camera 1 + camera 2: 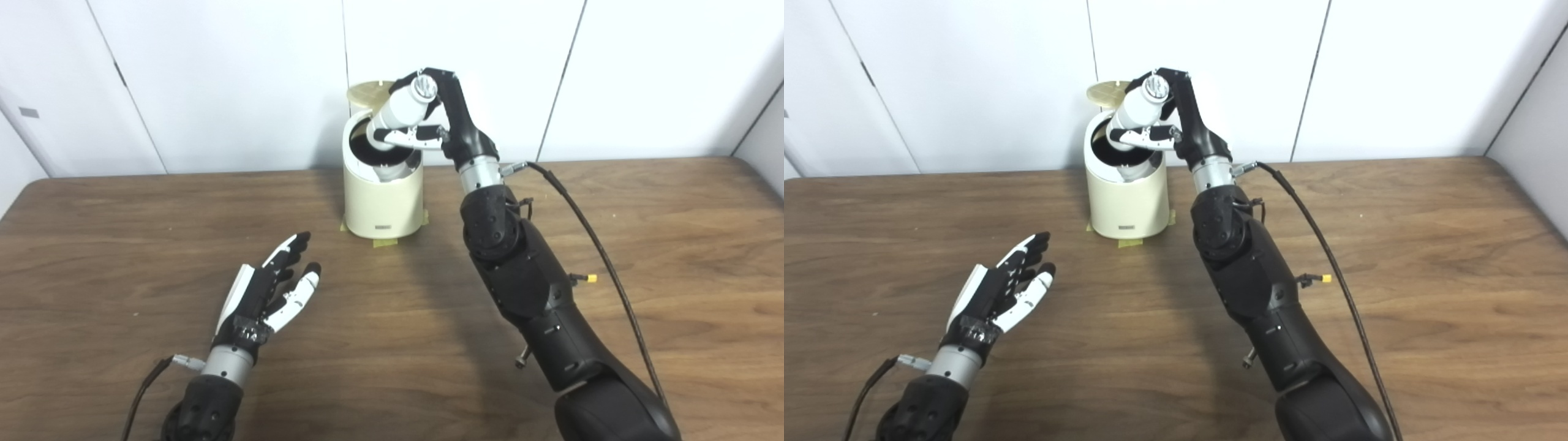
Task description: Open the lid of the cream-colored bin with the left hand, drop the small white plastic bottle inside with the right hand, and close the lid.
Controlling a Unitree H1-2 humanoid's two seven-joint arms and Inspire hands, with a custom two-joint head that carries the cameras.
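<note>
Nearest, at about 7 o'clock on the table [643, 245]: left hand [266, 294] low over the wood, fingers spread and straight, holding nothing.

Mid-field, 12 o'clock: cream-colored bin [383, 202] standing on tape tabs, mouth dark and uncovered. Its lid [367, 93] stands tipped up behind the rim.

Right hand [438, 125] reaches over the bin, fingers wrapped round the small white plastic bottle [401, 110]. Bottle tilted, base aimed down toward the opening, cap end up at 1 o'clock.

Judgement: bottle looks light, rigid, smooth-walled, likely slippery; mid-body hold suits it. Lid seems thin and light; take it at the front edge to swing it shut.
</note>
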